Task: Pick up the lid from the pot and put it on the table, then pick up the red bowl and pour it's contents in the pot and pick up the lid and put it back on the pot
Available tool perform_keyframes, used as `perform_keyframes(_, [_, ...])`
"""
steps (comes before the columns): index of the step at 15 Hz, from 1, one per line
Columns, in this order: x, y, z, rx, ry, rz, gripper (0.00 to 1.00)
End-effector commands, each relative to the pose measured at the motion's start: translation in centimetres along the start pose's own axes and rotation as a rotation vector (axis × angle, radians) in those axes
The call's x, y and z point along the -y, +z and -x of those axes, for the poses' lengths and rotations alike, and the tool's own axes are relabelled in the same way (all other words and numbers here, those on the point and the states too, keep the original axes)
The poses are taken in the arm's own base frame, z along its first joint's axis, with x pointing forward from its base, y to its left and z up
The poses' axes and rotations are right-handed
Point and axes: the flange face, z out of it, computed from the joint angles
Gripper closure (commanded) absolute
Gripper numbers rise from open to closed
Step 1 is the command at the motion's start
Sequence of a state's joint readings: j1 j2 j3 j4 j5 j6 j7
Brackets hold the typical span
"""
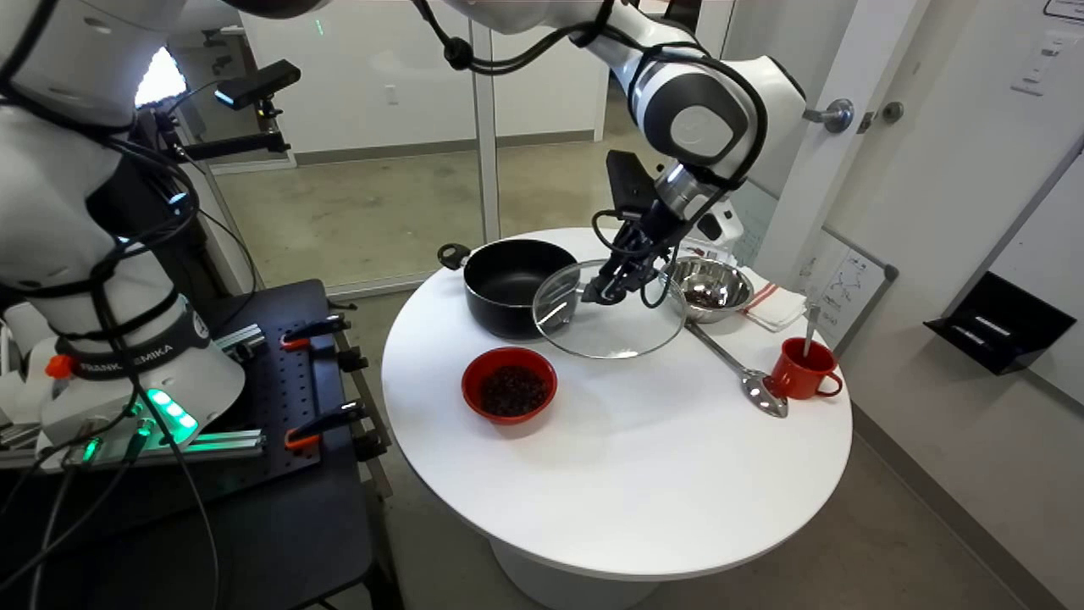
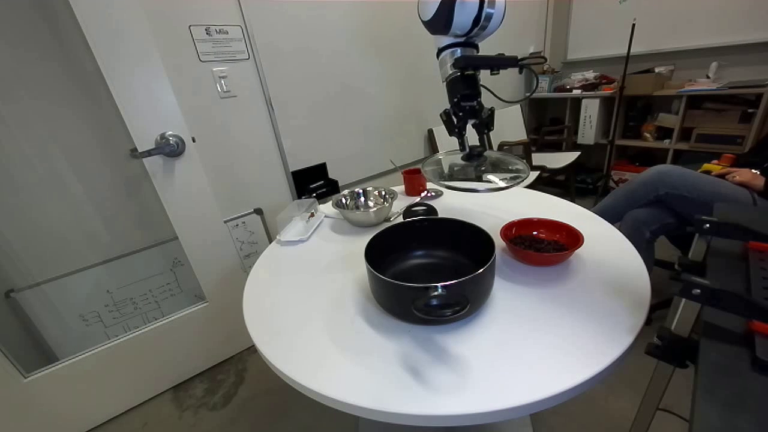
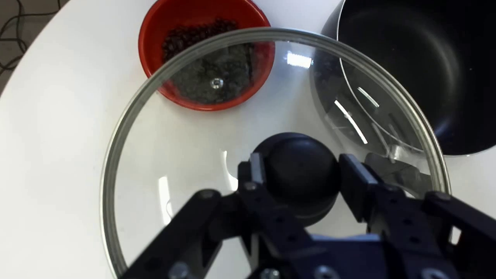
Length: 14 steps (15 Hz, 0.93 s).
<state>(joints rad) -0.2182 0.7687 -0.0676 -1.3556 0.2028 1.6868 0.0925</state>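
Observation:
My gripper [image 1: 603,292] is shut on the black knob of the clear glass lid [image 1: 622,337]. The fingers sit on both sides of the knob, as the wrist view [image 3: 304,170] shows. The lid [image 2: 507,168] hangs in the air, roughly level, above the white round table [image 1: 644,483]. The black pot [image 2: 396,294] stands uncovered, and no contents show inside. The red bowl [image 1: 508,418] stands on the table beside the pot with dark, bean-like pieces in it. In the wrist view the lid [image 3: 186,155] overlaps part of the red bowl [image 3: 149,46] and pot [image 3: 407,58].
A shiny steel bowl [image 2: 363,211], a slotted spoon [image 1: 762,391], a red mug [image 1: 796,373] with a utensil in it, and a folded towel [image 1: 777,308] lie together on the table. A clear plastic container [image 2: 300,227] is near the edge. A person's leg [image 2: 651,201] is beyond the table.

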Motion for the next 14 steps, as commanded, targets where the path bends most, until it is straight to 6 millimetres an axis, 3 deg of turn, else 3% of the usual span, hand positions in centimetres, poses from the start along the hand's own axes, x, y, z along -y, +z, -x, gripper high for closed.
perform_keyframes(1, [-1.1, -2.2, 0.4, -0.033, 0.034, -0.063, 0.75])
perform_keyframes(6, [-3.0, -3.0, -0.1, -0.041, 0.063, -0.083, 0.75])
perform_keyframes(14, [-3.9, -1.5, -3.1, -0.051, 0.086, -0.109, 0.75])
